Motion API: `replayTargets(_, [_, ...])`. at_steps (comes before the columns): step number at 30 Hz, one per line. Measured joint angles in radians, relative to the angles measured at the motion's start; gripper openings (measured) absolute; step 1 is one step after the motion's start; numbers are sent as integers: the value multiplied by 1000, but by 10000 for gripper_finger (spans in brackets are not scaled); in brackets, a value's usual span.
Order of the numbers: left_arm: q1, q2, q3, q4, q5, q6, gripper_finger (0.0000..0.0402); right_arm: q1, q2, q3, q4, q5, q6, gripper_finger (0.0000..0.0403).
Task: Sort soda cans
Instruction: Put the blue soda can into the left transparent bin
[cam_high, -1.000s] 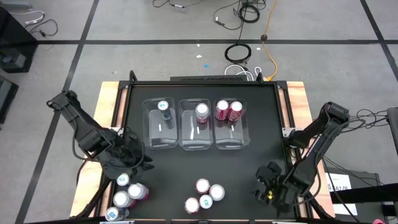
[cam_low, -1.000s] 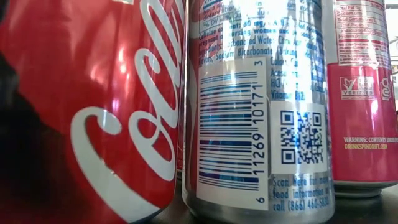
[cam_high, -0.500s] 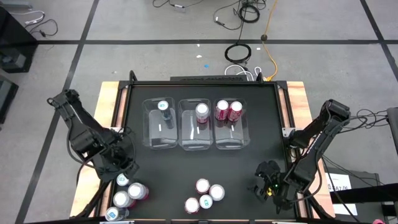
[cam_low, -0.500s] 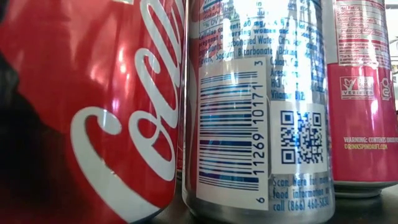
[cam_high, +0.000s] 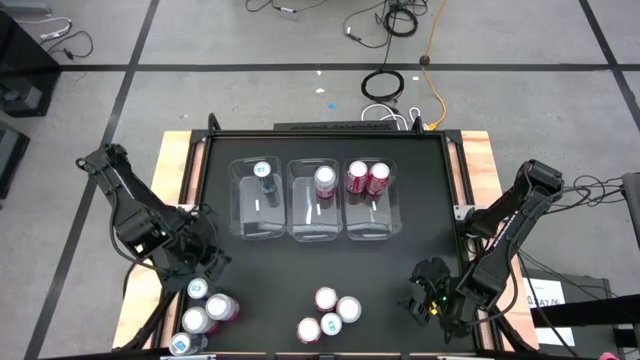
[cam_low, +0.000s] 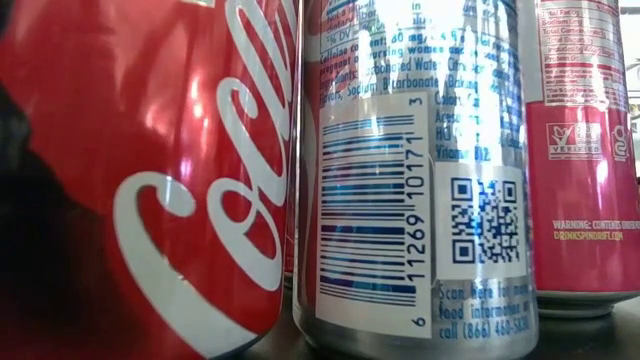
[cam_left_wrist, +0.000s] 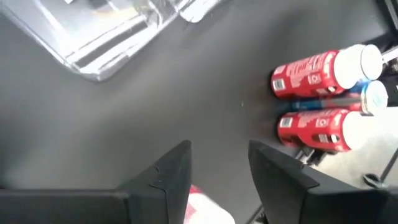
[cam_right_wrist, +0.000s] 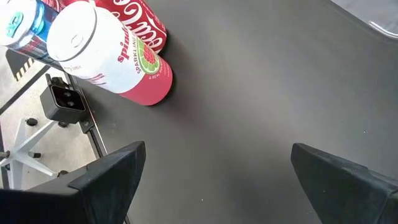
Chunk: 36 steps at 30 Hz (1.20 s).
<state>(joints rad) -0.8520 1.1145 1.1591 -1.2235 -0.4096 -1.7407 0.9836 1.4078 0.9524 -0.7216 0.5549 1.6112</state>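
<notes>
Far left, at the table's near left corner: a cluster of four soda cans, tops up. Just beyond that cluster, toward the bins, hangs the left claw, released, with bare table showing between its fingertips; grips nothing that can be made out. Sits nearer the table's left edge than a second ago, when it hung a little more toward the middle.

Further right, at the table's far side: three clear bins in a row. Holds a teal can on the left, a pink-and-white can in the middle, two red cans on the right, all as before.

Near the front edge, centre: a second cluster of four cans, unmoved.

Right of it, well apart from those cans, waits the right claw, spread wide and empty, about where it was half a second ago.

Hard to read: a pink-and-white shape low between the left claw's fingers, cut off by the frame's edge and not identifiable. From the low camera, only can walls close up, a red one, a silver barcoded one, a pink one, blocking both arms and the bins.
</notes>
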Motion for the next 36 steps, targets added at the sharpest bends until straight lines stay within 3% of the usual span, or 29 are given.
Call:
replayTargets(13, [1,0,0,8,-143,40,274,0,0,0,15,-1,0,396])
replayTargets(20, [1,3,-1,33,-67,-92,283,0,0,0,15,-2,0,396])
replayTargets(27, [-1,45,-1,-13,123,-295,283,0,0,0,15,-2,-4,396])
replayTargets(32, [0,117,-1,-109,268,-356,283,0,0,0,15,-1,-4,396])
replayTargets(36, [-1,164,-1,-145,304,-356,283,0,0,0,15,-1,-4,396])
